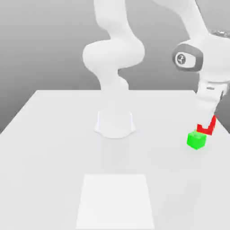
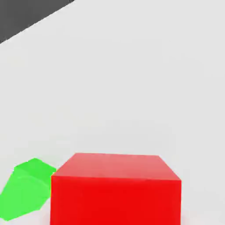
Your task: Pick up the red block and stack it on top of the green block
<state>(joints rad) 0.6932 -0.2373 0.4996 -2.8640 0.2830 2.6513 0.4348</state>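
Closed, by the look of it, around the red block (image 1: 208,130): fingers (image 1: 204,118) narrowed to the block's width, one white finger crossing its front face in the exterior view and leaving an L of red showing below the gripper (image 1: 206,125). Held near the exterior view's right edge of the bench (image 1: 54,134), just beside the green block (image 1: 196,139) and a little higher in that picture, up and toward the exterior view's right; hard to say whether lifted clear or merely farther back. Seen from the hand view as a broad red block (image 2: 115,193) close under the camera with the green block (image 2: 25,190) off to one side, partly hidden behind the red one's edge, so not yet lined up over it. Probably mid-carry, with centring and lowering left to do. Risks from here: sweeping sideways too low and knocking the green block away with the red one's bottom edge; lowering off-centre, which matters more with a larger cube going onto a smaller one, and leaving it to tip off on release; setting down tilted, given the slant of the hand; letting go too high and bouncing it off; pressing down too hard and skidding the green block out from beneath.
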